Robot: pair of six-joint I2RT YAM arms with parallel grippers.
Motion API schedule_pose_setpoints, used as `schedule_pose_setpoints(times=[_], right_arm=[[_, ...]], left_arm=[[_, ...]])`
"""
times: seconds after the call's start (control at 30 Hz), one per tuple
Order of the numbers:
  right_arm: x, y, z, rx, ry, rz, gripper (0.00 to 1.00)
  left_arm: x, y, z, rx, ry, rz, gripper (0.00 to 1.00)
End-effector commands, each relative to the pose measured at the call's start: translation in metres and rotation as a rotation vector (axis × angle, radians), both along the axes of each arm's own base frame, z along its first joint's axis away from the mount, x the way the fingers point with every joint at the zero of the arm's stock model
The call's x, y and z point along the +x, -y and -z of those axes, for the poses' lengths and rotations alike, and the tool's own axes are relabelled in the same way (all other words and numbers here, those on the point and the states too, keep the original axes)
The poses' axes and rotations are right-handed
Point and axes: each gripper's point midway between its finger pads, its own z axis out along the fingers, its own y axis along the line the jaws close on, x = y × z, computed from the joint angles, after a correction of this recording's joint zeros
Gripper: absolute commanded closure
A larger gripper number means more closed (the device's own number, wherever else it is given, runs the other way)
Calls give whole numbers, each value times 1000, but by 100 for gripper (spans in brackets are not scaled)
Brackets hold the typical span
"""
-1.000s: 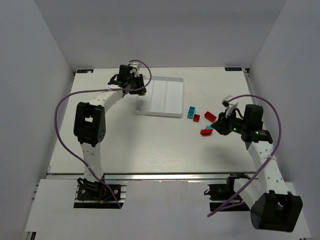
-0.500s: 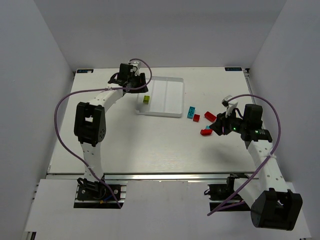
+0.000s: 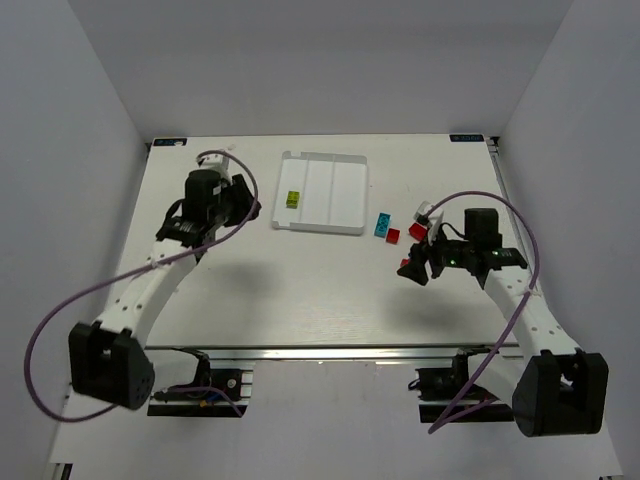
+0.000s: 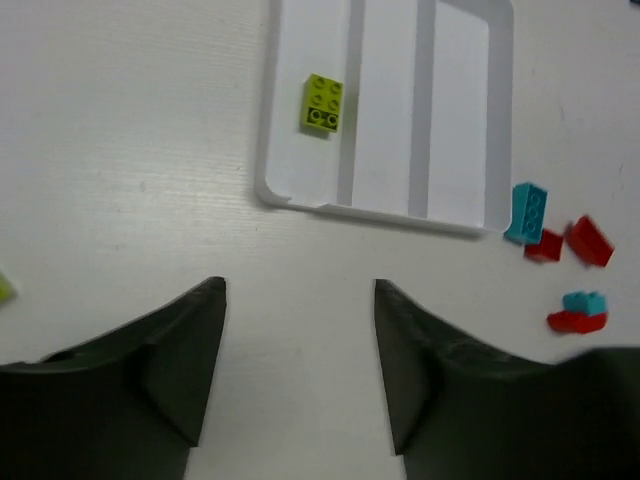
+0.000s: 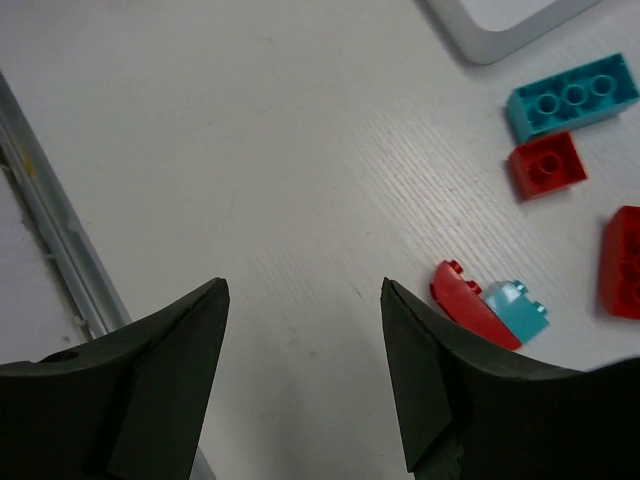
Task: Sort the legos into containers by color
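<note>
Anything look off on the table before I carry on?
A red brick and a small cyan brick lie pressed together right of the tray, maybe joined. A yellow-green scrap lies far from the rest, cut off by the view.

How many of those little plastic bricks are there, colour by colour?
Red plastic bricks: 3
Cyan-blue plastic bricks: 2
Yellow-green plastic brick: 1
Total: 6
A yellow-green sliver at the edge of the left wrist view is too cut off to count.
</note>
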Motion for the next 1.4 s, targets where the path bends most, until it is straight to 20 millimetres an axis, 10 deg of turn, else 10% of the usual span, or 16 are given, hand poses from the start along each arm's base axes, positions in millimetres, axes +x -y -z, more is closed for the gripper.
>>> schedule_pose_setpoints(times=[0.0,0.27,0.53,0.93,1.37], right_arm=[[9,-18,-9,-15,28,-57,32],[54,-52,-12,-85,-17,61,31],[61,-48,-21,-81,27,163,30],[65,-36,-32,-74,59,249,39],[64,-28,-38,-60,81,265,39]], left_arm=[[-29,-43,15,41,-73,-223,24],[-60,-114,89,231,-415,-569,5],[-45,-139,115,228,-522,-711,7],[-18,-164,166,284,-671,-757,18],[6,-176,178,292,-678,-731,48]])
